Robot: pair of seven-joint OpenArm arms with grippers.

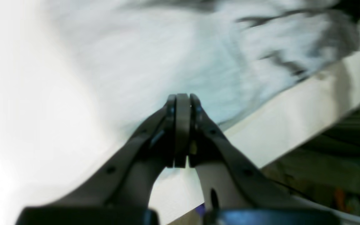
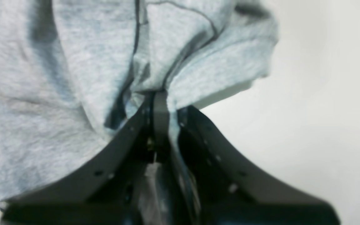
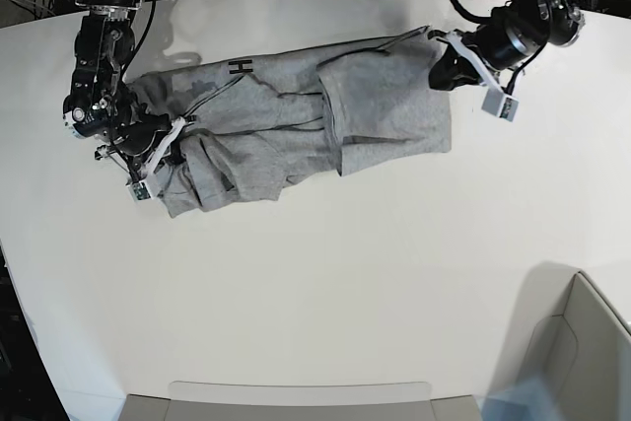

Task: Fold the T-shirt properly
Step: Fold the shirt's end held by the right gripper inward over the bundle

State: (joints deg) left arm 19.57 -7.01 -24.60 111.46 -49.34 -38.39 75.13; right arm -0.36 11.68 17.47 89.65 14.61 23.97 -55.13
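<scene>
A grey T-shirt [image 3: 389,101] lies across the upper half of a white table [image 3: 325,273], stretching from about ten o'clock to one o'clock in the base view, its folding only partly done. The right gripper [image 2: 170,109] clamps a gathered ridge of the cloth at the shirt's ten o'clock end, fabric running between its fingers. The left gripper [image 1: 183,100], fingers together and seemingly holding nothing, hangs near the shirt's two o'clock corner.

At the three o'clock end the cloth lies fairly flat, doubled over in what looks like one broad fold, its loose edge slanting down near the middle. A sliver of black lettering [image 3: 241,66] shows toward eleven o'clock. At the nine o'clock end the material is bunched and creased, with a rumpled flap spilling toward seven o'clock.

Much appears to remain: the crumpled end has yet to be smoothed and brought in over the rest, the sides squared and the whole closed into a compact bundle. By this view, the work stands somewhere short of halfway, with no finished rectangle formed.
</scene>
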